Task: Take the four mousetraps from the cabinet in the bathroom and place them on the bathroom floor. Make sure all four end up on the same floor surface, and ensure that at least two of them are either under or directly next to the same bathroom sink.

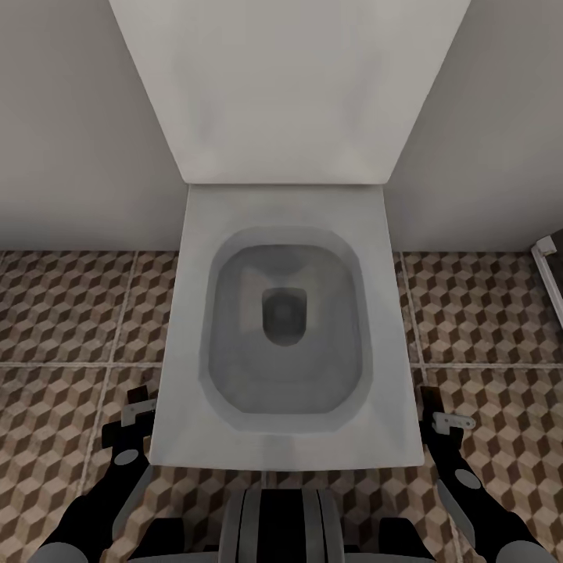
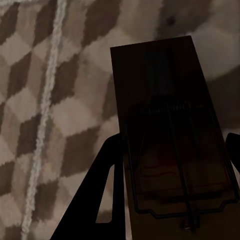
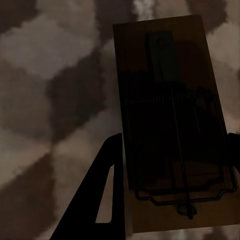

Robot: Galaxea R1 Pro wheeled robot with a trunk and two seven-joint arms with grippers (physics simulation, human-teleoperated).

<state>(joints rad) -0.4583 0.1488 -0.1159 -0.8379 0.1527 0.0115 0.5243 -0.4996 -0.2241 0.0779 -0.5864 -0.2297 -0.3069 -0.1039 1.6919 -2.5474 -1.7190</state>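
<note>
Cube-printed tiles of the bathroom floor [image 1: 62, 313] spread in brown, beige and grey under a plain pale wall [image 1: 78, 117], and a white squared toilet [image 1: 285, 328] stood at the head view's centre, its raised lid leaning back toward twelve o'clock and its grey bowl matte and smooth; the robot seemed to be in transit, facing the toilet, with neither sink nor cabinet before it.

At about seven o'clock the left gripper [image 1: 139, 400] hung low beside the toilet's rim, and a small dark slab at its tip was one mousetrap [image 2: 172, 135]; the left wrist view showed that piece as a flat brown wooden board with a thin wire frame and a dark plate, pinched between the black fingers [image 2: 102, 190], jaws pressed onto its edges; held flat like that, it would probably settle level once lowered.

At about five o'clock the right gripper [image 1: 438, 407] mirrored it, clamped on a second mousetrap [image 3: 172, 130] of the same board-and-wire make, its finger [image 3: 102, 190] dark against blurred tile.

Both traps hung over the floor, not resting on it; carrying one per arm likely halved the trips; they looked light and rigid, yet thin enough to slip if the grip eased.
</note>
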